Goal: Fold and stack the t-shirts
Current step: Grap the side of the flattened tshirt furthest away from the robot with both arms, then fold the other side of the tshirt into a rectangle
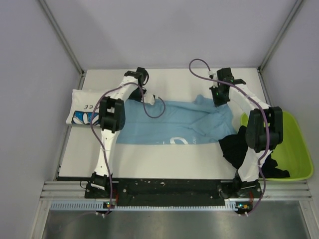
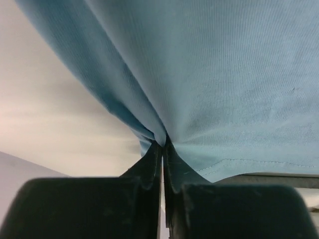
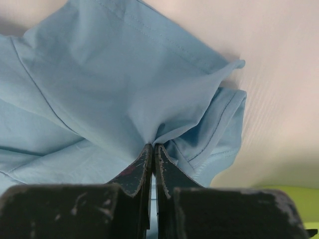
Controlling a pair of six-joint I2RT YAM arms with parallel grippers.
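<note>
Left fingers (image 2: 149, 168) and right fingers (image 3: 140, 172) each pinch (tightly) the blue t-shirt (image 1: 174, 122).

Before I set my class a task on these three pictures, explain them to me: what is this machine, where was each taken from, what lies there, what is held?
It is a robot with two arms bolted at the table's near edge. The wide picture looks down from above and behind them; the two close-ups come from a camera on each wrist. On the white table a light blue t-shirt is spread out, a white printed t-shirt lies at the left, and a black t-shirt hangs out of a green bin at the right. The left end effector and the right end effector are each shut on the blue shirt's cloth.
</note>
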